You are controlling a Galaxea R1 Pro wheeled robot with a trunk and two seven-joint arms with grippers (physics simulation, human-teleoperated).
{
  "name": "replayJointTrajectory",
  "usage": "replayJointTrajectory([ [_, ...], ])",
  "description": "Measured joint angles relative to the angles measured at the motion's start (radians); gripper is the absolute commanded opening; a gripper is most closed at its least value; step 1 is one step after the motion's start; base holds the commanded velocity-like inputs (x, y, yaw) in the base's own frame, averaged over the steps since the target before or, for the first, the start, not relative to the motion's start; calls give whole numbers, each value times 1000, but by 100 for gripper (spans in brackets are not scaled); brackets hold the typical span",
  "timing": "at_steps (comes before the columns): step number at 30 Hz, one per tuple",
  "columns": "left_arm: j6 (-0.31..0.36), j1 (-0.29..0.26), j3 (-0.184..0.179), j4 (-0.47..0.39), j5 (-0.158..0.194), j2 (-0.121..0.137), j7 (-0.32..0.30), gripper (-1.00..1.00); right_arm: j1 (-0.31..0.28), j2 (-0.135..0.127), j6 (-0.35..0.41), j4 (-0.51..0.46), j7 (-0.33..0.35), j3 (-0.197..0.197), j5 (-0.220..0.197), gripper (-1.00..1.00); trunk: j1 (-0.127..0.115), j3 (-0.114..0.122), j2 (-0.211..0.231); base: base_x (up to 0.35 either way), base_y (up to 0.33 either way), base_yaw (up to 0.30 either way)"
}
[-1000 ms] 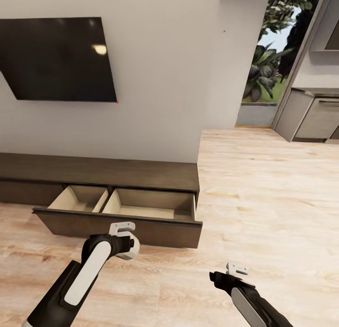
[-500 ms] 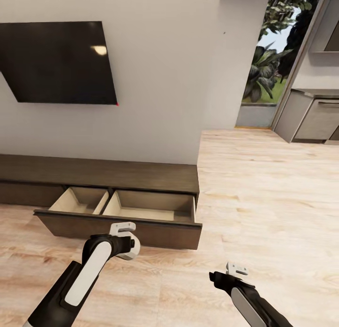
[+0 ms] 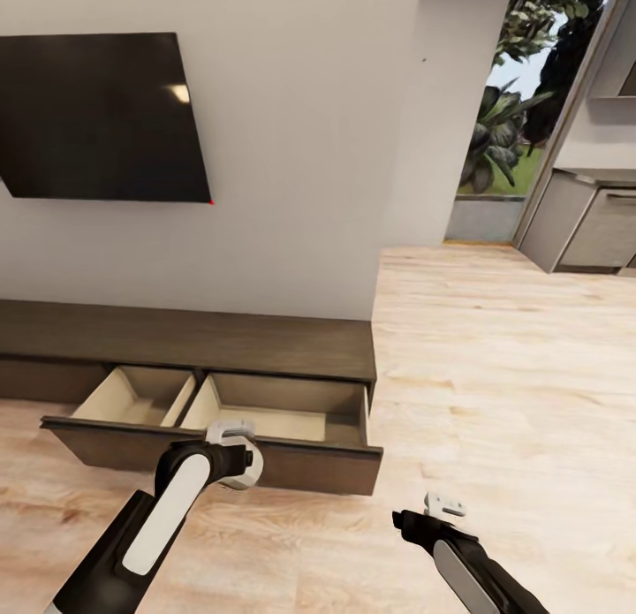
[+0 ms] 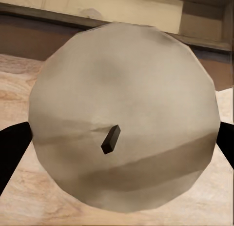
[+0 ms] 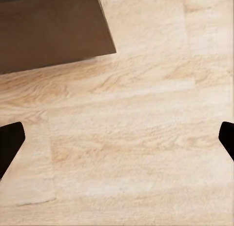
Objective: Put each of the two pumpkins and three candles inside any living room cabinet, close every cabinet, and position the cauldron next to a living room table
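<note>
A grey-tan candle [image 4: 122, 99] with a short dark wick sits between the two black fingertips [image 4: 12, 143] of my left gripper [image 4: 117, 143], which is shut on it. In the head view the left gripper [image 3: 231, 443] hangs just in front of the dark brown cabinet [image 3: 194, 340], level with the front of its pulled-out drawer [image 3: 300, 462]. Two pale wood compartments of that drawer lie bare. My right gripper [image 3: 442, 506] is open over the wooden floor, right of the cabinet, with nothing between its fingers. The cabinet's corner [image 5: 48, 30] appears in the right wrist view.
A black TV [image 3: 97, 119] hangs on the white wall above the cabinet. Light wood floor [image 3: 503, 375] stretches to the right toward a glass door with plants [image 3: 499, 137] and grey kitchen units [image 3: 592, 225].
The whole picture has shifted: the camera moved nearer to the cabinet, so the open drawer looks larger and lower. Both arms hold the same pose.
</note>
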Motion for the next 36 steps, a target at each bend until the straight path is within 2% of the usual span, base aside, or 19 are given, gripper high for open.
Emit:
replayJointTrajectory([
  [28, -1, 0, -2, 2, 3, 0, 0, -100, 0, 0, 0, 0, 1, -1, 0, 100, 0, 0, 0, 292, -192, 0],
  [36, 0, 1, -1, 3, 2, 0, 0, -100, 0, 0, 0, 0, 1, -1, 0, 100, 0, 0, 0, 188, -101, 0],
])
